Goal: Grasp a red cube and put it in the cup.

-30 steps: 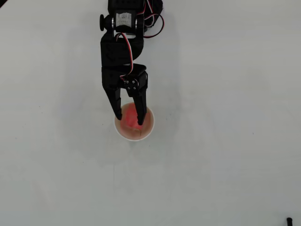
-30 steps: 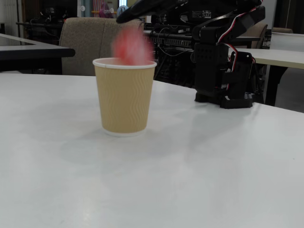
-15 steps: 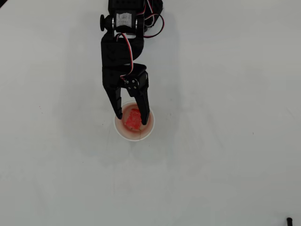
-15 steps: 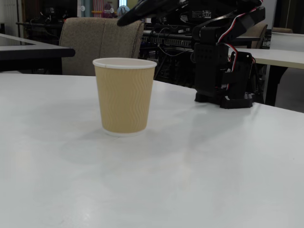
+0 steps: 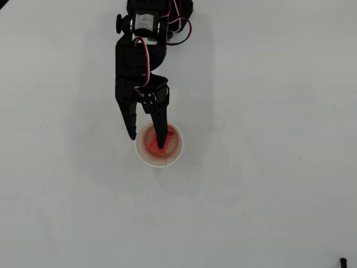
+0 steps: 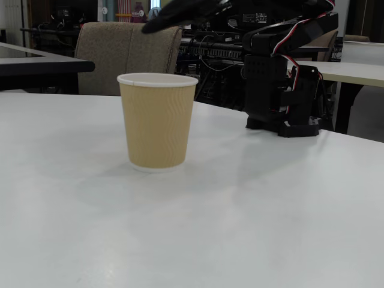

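In the overhead view the cup (image 5: pixel 159 164) stands at mid-table, and the red cube (image 5: pixel 170 135) lies inside it, partly covered by one finger. My gripper (image 5: pixel 147 142) hangs open above the cup. Its left fingertip is outside the cup's left rim and its right fingertip is over the cup's middle, with nothing between them. In the fixed view the cup (image 6: pixel 157 120) is tan with a white rim and stands upright. The cube is hidden inside it there. The gripper (image 6: pixel 161 19) shows as a dark blurred shape above and behind the rim.
The arm's black base (image 6: pixel 282 84) stands on the white table (image 6: pixel 240 228) behind and to the right of the cup. A chair (image 6: pixel 114 54) and desks with equipment fill the background. A small dark object (image 5: pixel 343 261) sits at the overhead view's bottom right corner.
The red cube left the fingers and dropped into the cup. The gripper opened wider and its left finger swung out past the cup's left rim.
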You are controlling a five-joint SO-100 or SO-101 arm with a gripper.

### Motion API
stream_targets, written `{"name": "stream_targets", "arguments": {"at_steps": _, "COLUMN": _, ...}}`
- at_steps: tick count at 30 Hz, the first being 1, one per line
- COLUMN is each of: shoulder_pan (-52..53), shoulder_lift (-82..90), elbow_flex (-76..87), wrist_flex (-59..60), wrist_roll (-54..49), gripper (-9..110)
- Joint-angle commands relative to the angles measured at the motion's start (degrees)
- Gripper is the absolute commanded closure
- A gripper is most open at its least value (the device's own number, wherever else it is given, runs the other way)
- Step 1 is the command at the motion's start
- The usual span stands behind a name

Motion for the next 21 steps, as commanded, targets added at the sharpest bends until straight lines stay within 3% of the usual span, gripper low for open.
{"name": "stream_targets", "arguments": {"at_steps": 1, "shoulder_pan": 2.7, "shoulder_lift": 1.3, "elbow_flex": -0.9, "wrist_flex": -2.5, "wrist_roll": 1.3, "gripper": 80}}
{"name": "stream_targets", "arguments": {"at_steps": 7, "shoulder_pan": 6.0, "shoulder_lift": 2.8, "elbow_flex": 0.4, "wrist_flex": -3.9, "wrist_roll": 6.4, "gripper": 81}}
{"name": "stream_targets", "arguments": {"at_steps": 12, "shoulder_pan": 6.7, "shoulder_lift": 7.6, "elbow_flex": 6.7, "wrist_flex": -4.9, "wrist_roll": 13.7, "gripper": 92}}
{"name": "stream_targets", "arguments": {"at_steps": 21, "shoulder_pan": 5.5, "shoulder_lift": 15.6, "elbow_flex": 15.7, "wrist_flex": -3.6, "wrist_roll": 31.2, "gripper": 101}}
